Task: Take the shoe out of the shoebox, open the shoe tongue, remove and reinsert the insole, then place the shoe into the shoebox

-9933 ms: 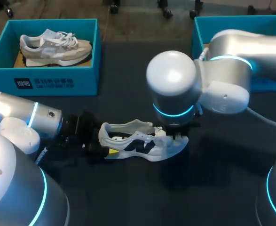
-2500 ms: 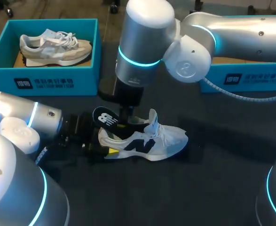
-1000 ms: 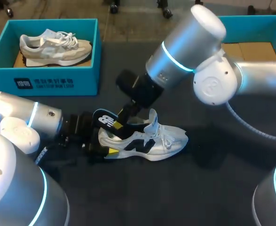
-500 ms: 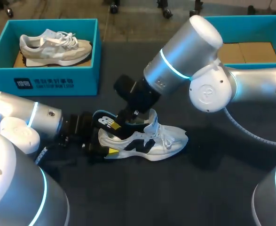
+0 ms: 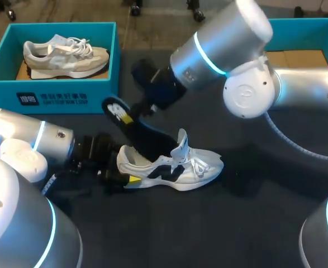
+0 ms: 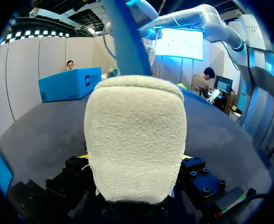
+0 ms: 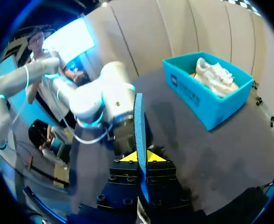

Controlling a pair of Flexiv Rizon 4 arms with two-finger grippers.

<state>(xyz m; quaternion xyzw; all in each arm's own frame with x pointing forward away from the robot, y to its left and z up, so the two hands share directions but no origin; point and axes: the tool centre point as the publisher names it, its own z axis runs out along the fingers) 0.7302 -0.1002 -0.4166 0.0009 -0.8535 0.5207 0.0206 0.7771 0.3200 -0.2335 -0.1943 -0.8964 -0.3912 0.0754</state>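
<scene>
A white shoe (image 5: 180,167) with dark side marks lies on the dark table, toe to the right, its tongue standing up. My left gripper (image 5: 126,173) is shut on the shoe's heel; in the left wrist view the fuzzy heel (image 6: 137,140) fills the space between its fingers. The dark insole (image 5: 144,131) slants up and to the left out of the shoe's opening, its front end still inside. My right gripper (image 5: 131,116) is shut on the insole's raised heel end. In the right wrist view the insole (image 7: 138,126) stands edge-on between the yellow tips of my right gripper (image 7: 137,157).
A teal shoebox (image 5: 69,97) at the back left holds a beige shoe (image 5: 57,53). A second teal shoebox (image 5: 320,22) stands at the back right, partly behind my right arm. My left arm lies low along the table's left front.
My right gripper has shut on the insole's heel end and pulled it up and to the left, half out of the shoe. The left arm and the shoe have stayed put.
</scene>
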